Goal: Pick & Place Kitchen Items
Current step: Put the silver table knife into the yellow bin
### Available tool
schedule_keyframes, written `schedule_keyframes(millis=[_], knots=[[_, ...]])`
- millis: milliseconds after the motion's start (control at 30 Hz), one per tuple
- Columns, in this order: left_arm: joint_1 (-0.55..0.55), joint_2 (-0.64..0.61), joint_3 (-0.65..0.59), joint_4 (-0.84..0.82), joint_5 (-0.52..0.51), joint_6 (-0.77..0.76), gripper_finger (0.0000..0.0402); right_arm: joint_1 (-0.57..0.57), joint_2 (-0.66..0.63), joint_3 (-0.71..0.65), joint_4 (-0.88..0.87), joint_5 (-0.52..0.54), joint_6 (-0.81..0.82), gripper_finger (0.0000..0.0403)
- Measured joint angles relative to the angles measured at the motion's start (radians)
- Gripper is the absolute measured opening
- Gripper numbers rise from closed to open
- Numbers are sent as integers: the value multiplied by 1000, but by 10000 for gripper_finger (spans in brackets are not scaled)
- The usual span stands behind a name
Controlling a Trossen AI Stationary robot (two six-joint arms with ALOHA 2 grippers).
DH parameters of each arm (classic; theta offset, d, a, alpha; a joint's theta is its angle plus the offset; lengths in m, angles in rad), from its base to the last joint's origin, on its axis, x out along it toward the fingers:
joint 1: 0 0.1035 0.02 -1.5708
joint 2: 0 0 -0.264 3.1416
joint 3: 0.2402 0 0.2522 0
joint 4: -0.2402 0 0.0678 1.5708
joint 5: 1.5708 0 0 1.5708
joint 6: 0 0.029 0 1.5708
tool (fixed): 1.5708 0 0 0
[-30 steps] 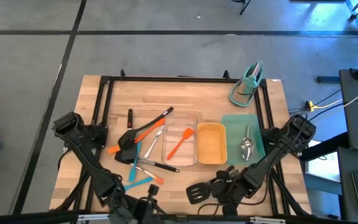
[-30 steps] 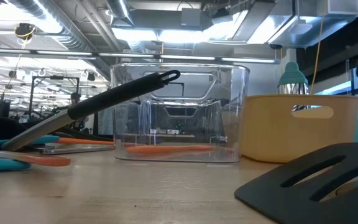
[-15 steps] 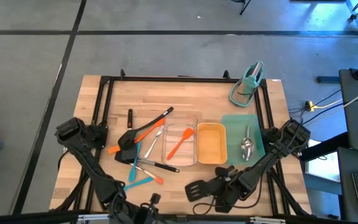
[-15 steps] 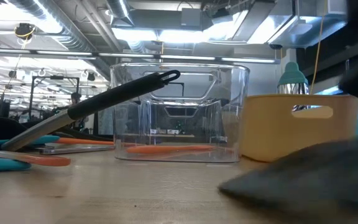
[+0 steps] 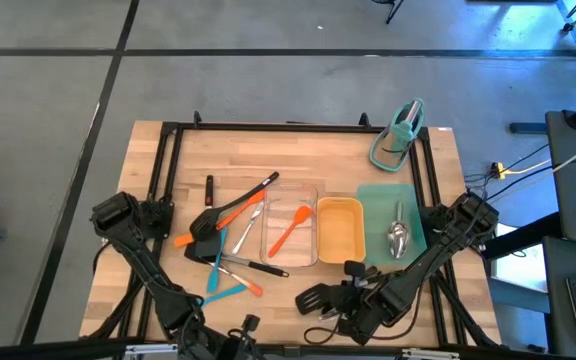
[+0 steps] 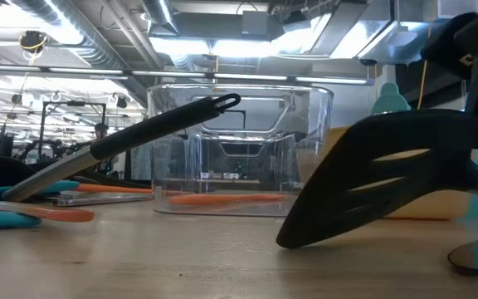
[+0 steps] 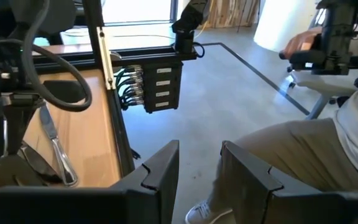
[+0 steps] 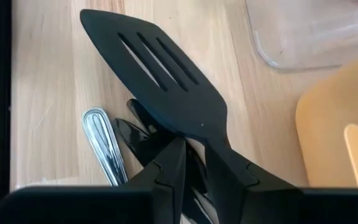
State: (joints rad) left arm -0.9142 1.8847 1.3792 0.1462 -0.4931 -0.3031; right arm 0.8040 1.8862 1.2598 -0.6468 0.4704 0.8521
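- Two arms are showing at the near edge of the table (image 5: 268,140); the right gripper (image 8: 194,163) is clamping the neck of a black slotted turner (image 5: 318,299), its fingers closed on it.
- That turner's blade is tilting up off the wood in the low view (image 6: 372,187), with one edge at or just above the tabletop, in front of the yellow tray (image 5: 340,230).
- Beneath the raised turner, a steel table knife and another black utensil (image 8: 138,134) are lying on the wood.
- Beside the yellow tray, the clear tray (image 5: 303,215) is holding an orange spatula (image 5: 290,232); a black-handled utensil is sticking up in front of it.
- A little left of the middle of the near side, the left gripper (image 7: 199,163) is hanging past the table edge, fingers parted and holding nothing.
- Beyond it, a person's trouser leg (image 7: 303,149) is showing.
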Motion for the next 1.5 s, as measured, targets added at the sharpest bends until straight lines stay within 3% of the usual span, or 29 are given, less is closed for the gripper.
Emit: schedule_keyframes(millis=[367, 733, 933, 1333, 1500], knots=[[0, 0, 0, 15, -1, 2, 116, -20, 15, 1, 77, -10, 6, 64], [-2, 0, 0, 15, -2, 2, 116, -89, 98, 2, 329, 4, -102, 64], [-1, 0, 0, 12, -2, 10, 116, -106, 97, 2, 305, -8, -112, 64], [-9, 27, 0, 18, -31, 10, 116, 36, 94, 173, 29, -309, -58, 64], [43, 83, 0, 80, -81, 5, 116, 141, 93, 239, -1, -358, 55, 64]])
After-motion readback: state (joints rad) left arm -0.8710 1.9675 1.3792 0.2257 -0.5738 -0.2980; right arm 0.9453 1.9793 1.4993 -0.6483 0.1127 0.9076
